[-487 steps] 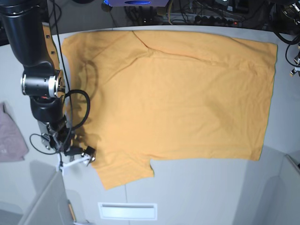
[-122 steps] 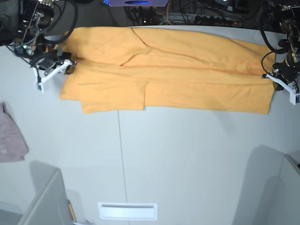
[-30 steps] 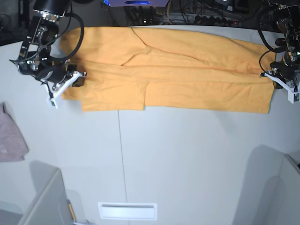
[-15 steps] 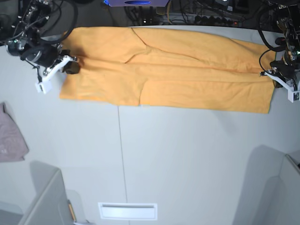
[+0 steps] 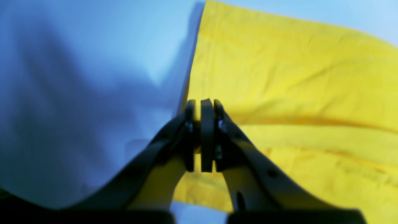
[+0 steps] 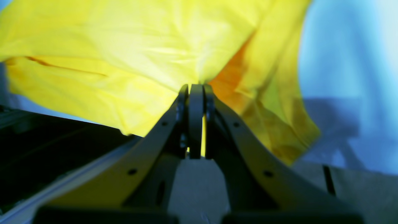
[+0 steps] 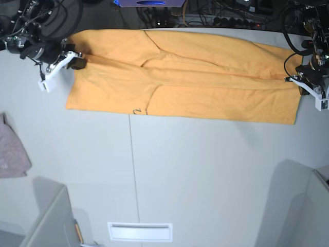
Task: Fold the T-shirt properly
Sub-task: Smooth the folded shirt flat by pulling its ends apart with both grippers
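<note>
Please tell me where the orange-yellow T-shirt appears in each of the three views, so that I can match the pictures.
Base view: the T-shirt lies as a long folded band across the far part of the table.
Left wrist view: it fills the right half, beyond the shut left claw.
Right wrist view: it fills the upper left and middle, above the shut right claw.
Shared landmark: the pale table.

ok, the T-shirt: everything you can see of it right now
The T-shirt is plain orange-yellow cotton-like cloth, folded lengthwise into a long band across the far side of the grey table. Soft creases and fold lines run along it, and a small dark mark shows at its near edge. The right gripper pinches one short end and the left gripper the other, both shut on fabric. Apart from that it lies flat, touching only the table.
</note>
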Available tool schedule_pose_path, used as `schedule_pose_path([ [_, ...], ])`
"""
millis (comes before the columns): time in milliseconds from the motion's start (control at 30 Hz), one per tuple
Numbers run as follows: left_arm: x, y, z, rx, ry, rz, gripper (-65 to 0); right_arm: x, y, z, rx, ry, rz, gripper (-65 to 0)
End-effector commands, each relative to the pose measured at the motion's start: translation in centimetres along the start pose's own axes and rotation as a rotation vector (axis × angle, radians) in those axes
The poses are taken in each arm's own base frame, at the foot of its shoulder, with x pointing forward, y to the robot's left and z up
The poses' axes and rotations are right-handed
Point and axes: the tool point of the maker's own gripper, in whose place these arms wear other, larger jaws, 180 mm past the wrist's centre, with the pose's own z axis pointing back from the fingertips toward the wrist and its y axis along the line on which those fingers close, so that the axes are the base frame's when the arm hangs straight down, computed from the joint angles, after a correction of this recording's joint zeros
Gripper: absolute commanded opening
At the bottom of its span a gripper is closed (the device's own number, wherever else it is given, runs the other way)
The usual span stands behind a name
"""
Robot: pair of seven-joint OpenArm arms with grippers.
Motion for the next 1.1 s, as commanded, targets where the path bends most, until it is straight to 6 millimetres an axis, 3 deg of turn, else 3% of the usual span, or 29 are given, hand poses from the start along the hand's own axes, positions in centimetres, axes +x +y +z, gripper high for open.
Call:
schedule_pose_path([
  [0,1.1,0.4,0.5,0.012,-0.032,-0.025,-65.0,0.9,0.2,0.4,0.005,-0.031,0.016,-65.0],
  [167,0.9,0.5,0.5,0.016,-0.026,-0.029,-65.0,0.8,0.0,0.5,-0.003,-0.029,0.015,-64.8],
  [267,0.8,0.5,0.5,0.016,-0.023,-0.029,-65.0,0.8,0.1,0.5,-0.001,-0.03,0.018,-47.4],
  [367,0.9,0.5,0.5,0.016,-0.026,-0.029,-65.0,1.0,0.1,0.5,-0.001,-0.04,0.018,-38.1],
  [433,1.0,0.7,0.6,0.02,-0.029,-0.025,-61.7,1.1,-0.1,0.6,-0.007,-0.043,0.018,-38.1],
  [667,2.2,0.2,1.4,0.016,-0.069,-0.041,-33.9,2.0,0.7,0.7,0.008,-0.067,0.042,-44.1],
  [733,3.8,-0.1,2.8,0.018,-0.134,-0.051,-26.5,2.6,1.6,0.6,0.025,-0.076,0.072,-48.2],
  [800,3.6,-1.0,3.0,0.002,-0.152,-0.013,-23.5,2.9,3.1,-0.3,0.06,-0.073,0.115,-55.8],
  [867,3.2,-1.4,2.5,-0.005,-0.147,0.011,-27.8,3.1,4.7,-1.3,0.091,-0.077,0.157,-65.0],
  [900,3.3,-1.6,2.1,-0.013,-0.149,0.032,-33.7,2.9,5.0,-1.8,0.087,-0.066,0.18,-65.0],
  [1000,2.0,-2.4,0.2,-0.043,-0.106,0.102,-65.0,2.4,4.7,-3.1,0.023,-0.028,0.235,-65.0],
  [1067,0.7,-2.4,-1.1,-0.049,-0.06,0.13,-65.0,1.6,3.8,-3.8,-0.036,0.011,0.254,-65.0],
])
